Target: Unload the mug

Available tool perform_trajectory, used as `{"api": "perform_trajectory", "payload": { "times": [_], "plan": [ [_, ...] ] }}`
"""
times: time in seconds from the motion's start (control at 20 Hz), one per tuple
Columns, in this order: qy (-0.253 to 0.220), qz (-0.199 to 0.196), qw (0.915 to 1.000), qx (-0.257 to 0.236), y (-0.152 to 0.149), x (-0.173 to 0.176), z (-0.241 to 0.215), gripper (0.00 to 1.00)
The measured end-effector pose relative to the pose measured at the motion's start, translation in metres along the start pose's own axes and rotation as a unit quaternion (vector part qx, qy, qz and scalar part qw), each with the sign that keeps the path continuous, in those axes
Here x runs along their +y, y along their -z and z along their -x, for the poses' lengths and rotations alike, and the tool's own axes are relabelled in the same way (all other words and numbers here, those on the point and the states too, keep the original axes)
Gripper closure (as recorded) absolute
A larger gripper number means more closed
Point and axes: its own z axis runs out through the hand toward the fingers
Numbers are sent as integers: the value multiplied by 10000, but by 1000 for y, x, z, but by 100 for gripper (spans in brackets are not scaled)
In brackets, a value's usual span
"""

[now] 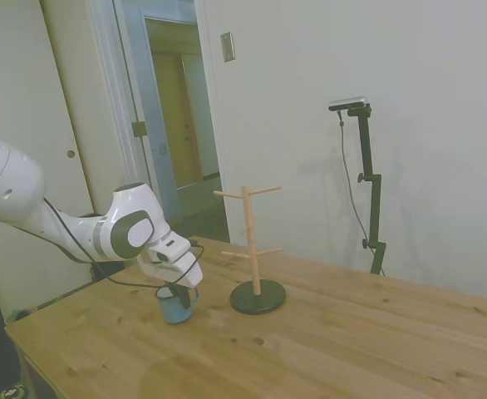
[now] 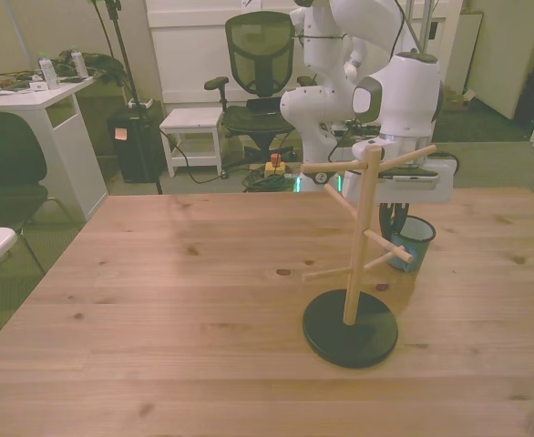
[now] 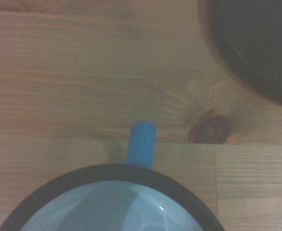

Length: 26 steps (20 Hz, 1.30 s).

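- The mug (image 1: 176, 307) stands upright on the table (image 1: 327, 349), beside the peg stand (image 1: 256, 249).
- The gripper (image 1: 177, 288) is down at the mug's side; finger state unclear.

The wooden table (image 2: 158, 300) lies bare across the front view's left and near side, open to any approach. Obstacles crowd the front view's right: the peg stand (image 2: 351, 264) on its dark round base (image 1: 258, 297), pegs jutting sideways at several heights, and just behind it the mug (image 2: 414, 238) (upright, handle (image 3: 141, 144) pointing toward the base). Only a narrow strip of tabletop separates mug and base.
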Motion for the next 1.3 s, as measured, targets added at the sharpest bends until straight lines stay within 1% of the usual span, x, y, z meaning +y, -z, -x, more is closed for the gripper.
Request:
{"api": "perform_trajectory", "payload": {
  "times": [0.4, 0.55, 0.75, 1.05, 1.15, 1.3],
  "plan": [
    [-86, -21, 9999, -55, -4, 7, 4, 0],
    [-93, -93, 9999, 13, 7, 9, 3, 0],
    [-130, -178, 9994, 280, 40, 17, 5, 0],
    [-15, -467, 9968, 649, 121, 25, 33, 0],
    [36, -555, 9967, 593, 144, 28, 38, 0],
    [95, -620, 9976, 301, 167, 28, 27, 0]
  ]
}}
